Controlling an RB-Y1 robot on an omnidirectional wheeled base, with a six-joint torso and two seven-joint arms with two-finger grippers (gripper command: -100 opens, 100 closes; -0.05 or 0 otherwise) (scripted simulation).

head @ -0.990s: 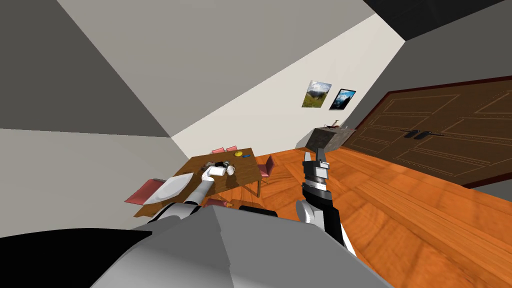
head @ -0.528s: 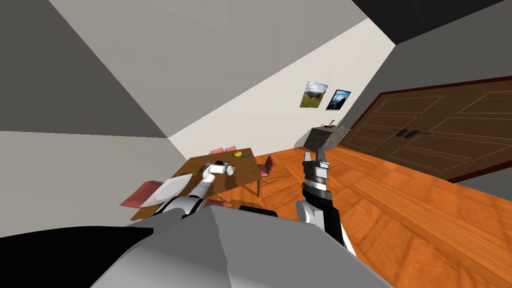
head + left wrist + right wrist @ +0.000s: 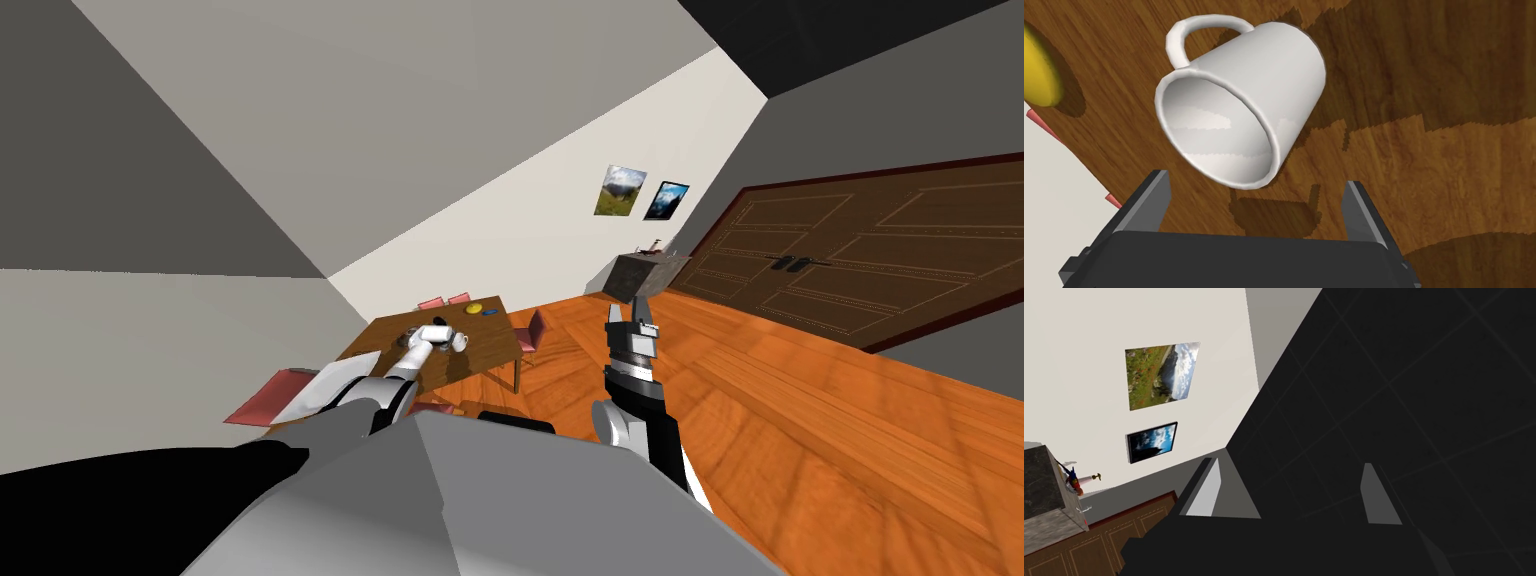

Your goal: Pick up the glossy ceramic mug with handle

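White mug (image 3: pixel 1284 75) sits on a brown wooden table (image 3: pixel 1424 150) with its open mouth turned to the left gripper (image 3: pixel 1256 181), glossy inside and out, its loop handle on the side away from the gripper. The two fingers stand spread wide. The mug's near lip lies between their tips and touches neither.

In the head view, the mug (image 3: pixel 459 341) is well in from the table's (image 3: pixel 490 350) near edge and right-hand edge, with bare wood between it and both. At about 1 o'clock of it lie a yellow disc (image 3: pixel 477 307) and a small blue thing (image 3: pixel 490 311), near the far edge. The left wrist view puts that yellow disc (image 3: pixel 1041 65) close to a table edge, with a pale wall beyond. Pink chairs ring the table: one (image 3: pixel 531 335) at its right side, a pair (image 3: pixel 446 299) at the far side and one (image 3: pixel 262 397) at the near left corner.

Orange plank floor (image 3: pixel 800 400) lies open from 1 to 4 o'clock of the robot, up to a dark brown double door (image 3: pixel 860 260) and a grey cabinet (image 3: pixel 645 275).

Its left arm reaches out at about 11 o'clock across the table's near edge, with the wrist over the mug. The right forearm stands raised at about 1 o'clock over open floor. The right gripper (image 3: pixel 629 310) points upward, and its fingers (image 3: pixel 1206 493) are also spread.
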